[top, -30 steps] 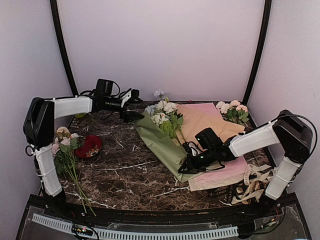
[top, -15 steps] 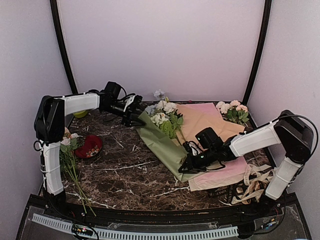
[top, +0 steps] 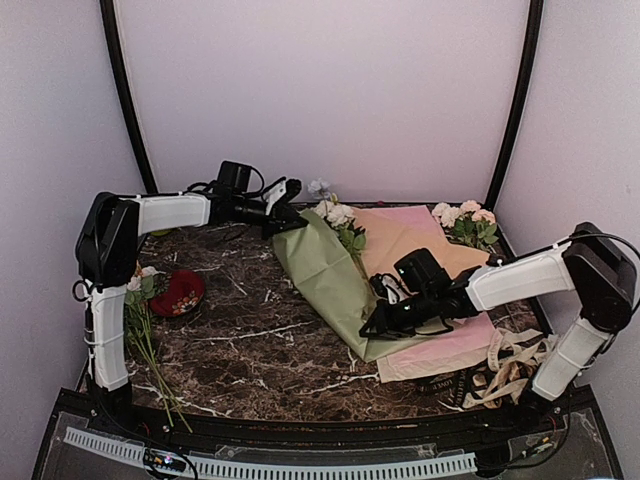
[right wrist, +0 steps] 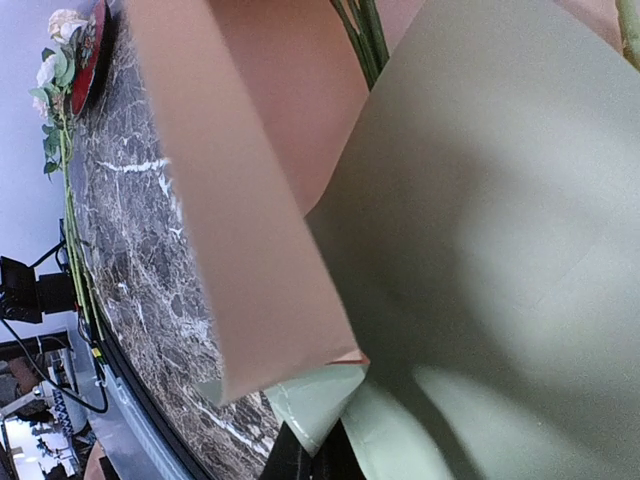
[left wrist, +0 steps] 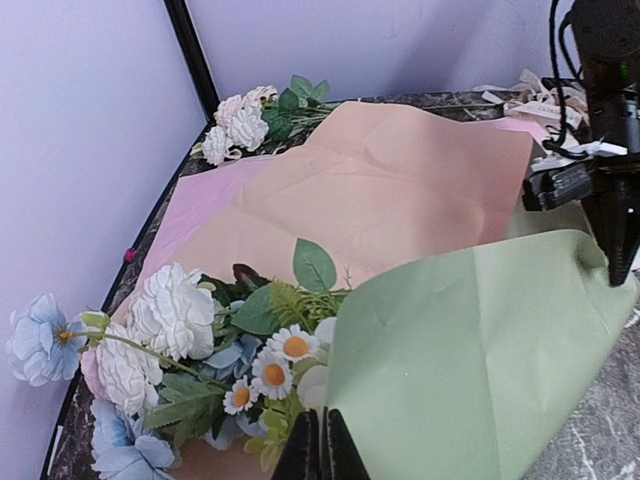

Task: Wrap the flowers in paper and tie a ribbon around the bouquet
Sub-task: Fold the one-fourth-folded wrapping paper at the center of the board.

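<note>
The left pincer (top: 287, 222) is clenched on the far corner of the sage-green paper (top: 325, 275), holding that edge lifted off the dark marble bench (top: 250, 340). From its wrist view, the paper (left wrist: 470, 350) curls up from between its fingertips and spreads to the right. The flowers (left wrist: 200, 340), cream-white and pale blue with green leaves, lie just beside the pincer (left wrist: 322, 440), partly under the raised sheet. The right pincer (top: 372, 328) is closed on the near end of the same paper (right wrist: 500, 250), low on the bench, with green stems running away from it under the fold. A tan kraft sheet (top: 410, 240) lies just behind the right pincer, over a pink sheet (top: 450, 350).
</note>
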`<state>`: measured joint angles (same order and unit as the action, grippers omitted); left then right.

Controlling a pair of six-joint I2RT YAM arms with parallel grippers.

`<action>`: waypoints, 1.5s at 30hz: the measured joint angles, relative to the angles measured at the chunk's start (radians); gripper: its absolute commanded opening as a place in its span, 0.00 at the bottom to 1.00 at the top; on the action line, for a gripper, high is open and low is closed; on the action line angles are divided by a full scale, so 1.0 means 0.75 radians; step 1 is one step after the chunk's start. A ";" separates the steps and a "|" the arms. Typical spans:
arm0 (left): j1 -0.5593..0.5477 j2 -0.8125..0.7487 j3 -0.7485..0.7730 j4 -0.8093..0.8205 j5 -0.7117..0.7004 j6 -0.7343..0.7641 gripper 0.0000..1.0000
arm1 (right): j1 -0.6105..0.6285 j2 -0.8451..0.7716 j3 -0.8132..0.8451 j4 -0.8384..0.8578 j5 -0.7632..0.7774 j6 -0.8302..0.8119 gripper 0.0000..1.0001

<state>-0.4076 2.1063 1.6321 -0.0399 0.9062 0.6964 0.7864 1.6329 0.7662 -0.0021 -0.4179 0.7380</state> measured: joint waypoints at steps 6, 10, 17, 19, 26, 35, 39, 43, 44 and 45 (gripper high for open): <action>-0.083 0.046 -0.011 0.187 -0.225 -0.077 0.00 | 0.000 -0.044 -0.045 0.027 0.054 0.036 0.06; -0.130 0.078 -0.019 0.273 -0.387 -0.080 0.00 | 0.000 -0.091 -0.098 0.061 0.096 0.074 0.17; -0.174 0.109 -0.026 0.321 -0.515 -0.060 0.00 | -0.015 -0.100 -0.115 0.078 0.175 0.085 0.27; -0.179 0.112 -0.026 0.335 -0.532 -0.056 0.00 | -0.026 -0.114 -0.115 0.079 0.195 0.085 0.26; -0.182 0.129 -0.026 0.350 -0.558 -0.049 0.00 | -0.081 -0.140 -0.115 0.114 0.209 0.087 0.04; -0.183 0.141 -0.025 0.373 -0.600 -0.046 0.00 | -0.110 -0.140 -0.129 0.156 0.205 0.091 0.00; -0.198 0.141 -0.022 0.381 -0.626 -0.046 0.00 | -0.119 -0.140 -0.181 0.186 0.230 0.111 0.00; -0.227 0.141 -0.014 0.388 -0.666 -0.046 0.00 | -0.127 -0.140 -0.224 0.207 0.259 0.127 0.00; -0.234 0.142 -0.012 0.393 -0.678 -0.046 0.00 | -0.128 -0.139 -0.232 0.211 0.266 0.130 0.00; -0.241 0.144 -0.008 0.394 -0.692 -0.046 0.00 | -0.130 -0.137 -0.241 0.215 0.273 0.134 0.00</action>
<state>-0.5884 2.2147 1.6264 0.2554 0.3870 0.6617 0.6888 1.5303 0.5858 0.1589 -0.2134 0.8387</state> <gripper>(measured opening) 0.005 0.004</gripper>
